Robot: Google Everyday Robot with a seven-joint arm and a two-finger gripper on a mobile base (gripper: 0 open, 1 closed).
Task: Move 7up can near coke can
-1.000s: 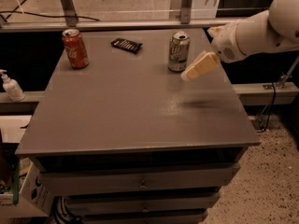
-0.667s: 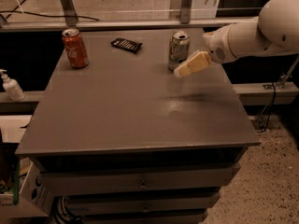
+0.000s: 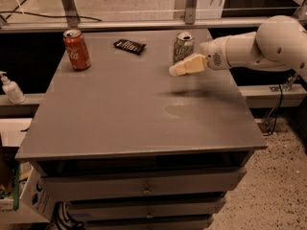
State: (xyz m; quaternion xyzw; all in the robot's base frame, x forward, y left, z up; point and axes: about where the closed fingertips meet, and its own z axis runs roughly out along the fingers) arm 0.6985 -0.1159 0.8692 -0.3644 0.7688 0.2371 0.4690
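Note:
The 7up can (image 3: pixel 183 45), pale green and silver, stands upright at the back right of the grey table (image 3: pixel 120 114). The coke can (image 3: pixel 76 50), red with white script, stands upright at the back left, far from the 7up can. My gripper (image 3: pixel 184 66) reaches in from the right on a white arm and hovers above the table, just in front of the lower part of the 7up can. It hides a little of the can's base.
A flat black packet (image 3: pixel 129 45) lies at the back, between the two cans. A white pump bottle (image 3: pixel 10 88) stands on a ledge left of the table. A rail with metal posts (image 3: pixel 191 4) runs behind the table. Drawers sit under the tabletop.
My gripper has moved left, from right of the 7up can to just in front of it. Both cans and the packet have stayed where they were.

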